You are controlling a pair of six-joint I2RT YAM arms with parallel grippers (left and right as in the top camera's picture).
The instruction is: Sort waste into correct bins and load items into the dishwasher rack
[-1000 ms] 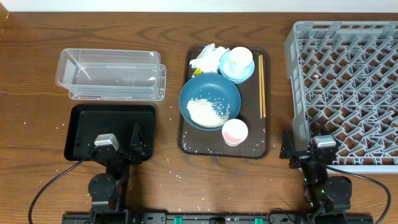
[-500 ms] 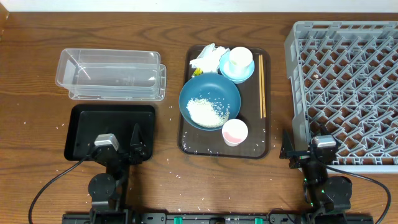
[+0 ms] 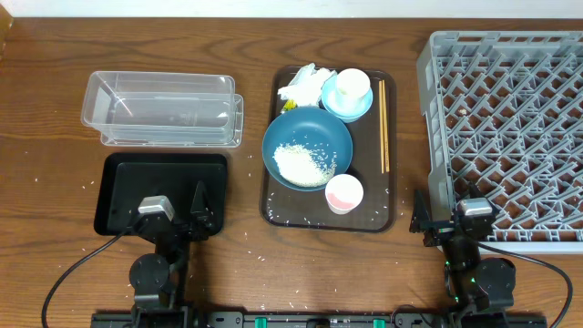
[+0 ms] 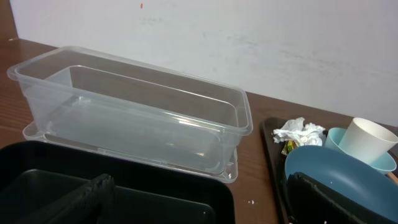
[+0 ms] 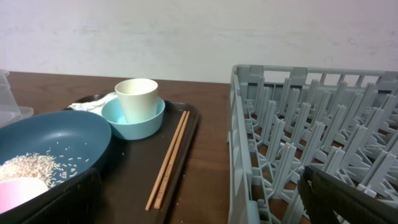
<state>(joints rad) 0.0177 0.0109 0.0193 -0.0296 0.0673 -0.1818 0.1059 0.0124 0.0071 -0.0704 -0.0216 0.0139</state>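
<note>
no motion over the last second: left gripper (image 3: 175,211) and right gripper (image 3: 451,220) rest wide open, empty. dark-blue bowl (image 3: 307,148) of rice (image 3: 299,164), white cup (image 3: 352,88), pink cup (image 3: 344,192), chopsticks (image 3: 383,126) and napkin (image 3: 302,82) sit on the brown serving tray (image 3: 373,214); dishwasher rack (image 3: 510,118), clear container (image 3: 164,109) and black tray (image 3: 164,169) hold nothing. sorting apparently not begun.

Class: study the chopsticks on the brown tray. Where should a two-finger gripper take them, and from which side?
Probably mid-length, from straight above, closing across both chopsticks: they lie flat and parallel on the tray, and the light-blue dish crowds their far end.
</note>
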